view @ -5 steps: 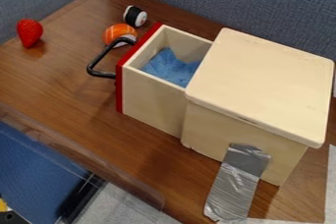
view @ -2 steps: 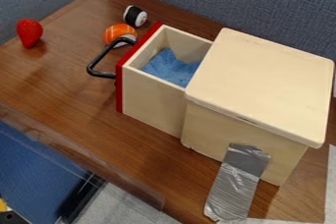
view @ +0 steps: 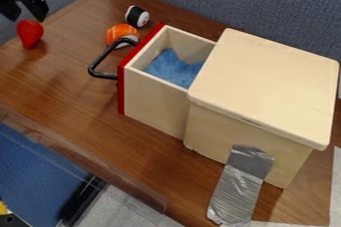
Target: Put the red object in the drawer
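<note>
At the upper left, my black gripper hangs open just over the red object, with a fingertip on either side of its top. That red object looks like a strawberry and stands on the wooden table, its narrow end down. Whether the fingertips touch it I cannot tell. Near the middle, the wooden drawer with a red front is pulled out of its box, its black handle facing left. Blue cloth lies inside the drawer.
An orange sushi-like toy lies behind the drawer handle, and a black and white roll is farther back. The lidded box stands at right, taped down with silver tape. Blue-grey partitions border the table.
My gripper has come down from the top left edge to the red object, its fingers now showing apart. The drawer and toys have stayed in place.
</note>
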Robot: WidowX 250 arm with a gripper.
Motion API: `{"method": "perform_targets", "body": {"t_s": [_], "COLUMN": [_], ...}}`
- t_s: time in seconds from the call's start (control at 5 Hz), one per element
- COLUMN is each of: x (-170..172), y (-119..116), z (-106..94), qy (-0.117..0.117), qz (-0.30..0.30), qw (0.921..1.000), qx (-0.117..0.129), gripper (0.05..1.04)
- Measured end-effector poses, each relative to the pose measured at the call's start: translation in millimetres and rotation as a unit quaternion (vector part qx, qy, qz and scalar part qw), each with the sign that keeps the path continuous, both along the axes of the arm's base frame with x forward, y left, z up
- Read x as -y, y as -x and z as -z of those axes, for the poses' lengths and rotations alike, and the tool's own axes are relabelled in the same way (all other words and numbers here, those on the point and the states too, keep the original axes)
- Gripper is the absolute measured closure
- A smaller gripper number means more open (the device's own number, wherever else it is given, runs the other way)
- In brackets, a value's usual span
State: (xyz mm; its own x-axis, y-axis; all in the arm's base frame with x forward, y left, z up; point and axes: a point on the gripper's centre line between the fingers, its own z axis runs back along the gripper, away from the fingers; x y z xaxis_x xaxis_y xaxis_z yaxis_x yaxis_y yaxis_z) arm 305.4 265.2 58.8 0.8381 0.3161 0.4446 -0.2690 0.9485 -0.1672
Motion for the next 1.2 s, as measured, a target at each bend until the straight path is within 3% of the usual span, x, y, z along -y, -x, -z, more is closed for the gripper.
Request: {"method": "perform_targets", "body": {"t_s": [0.4, 0.6, 0.8, 1.0, 1.2], "x": [-5, -6, -8, -18, -20], "y": [-2, -4, -6, -8, -11], "z": [9.0, 24.6, 36.7, 42.7, 42.9], "qy": [-0.035, -0.034, -0.035, -0.040, -0.043], "qz": [-0.015, -0.028, -0.038, -0.062, -0.070], "qw": [0.9993, 0.9989, 0.9984, 0.9968, 0.9963], "qx": [-0.003, -0.011, -0.021, -0.030, -0.026], "gripper": [0.083, 0.083, 0.121, 0.298, 0.301]}}
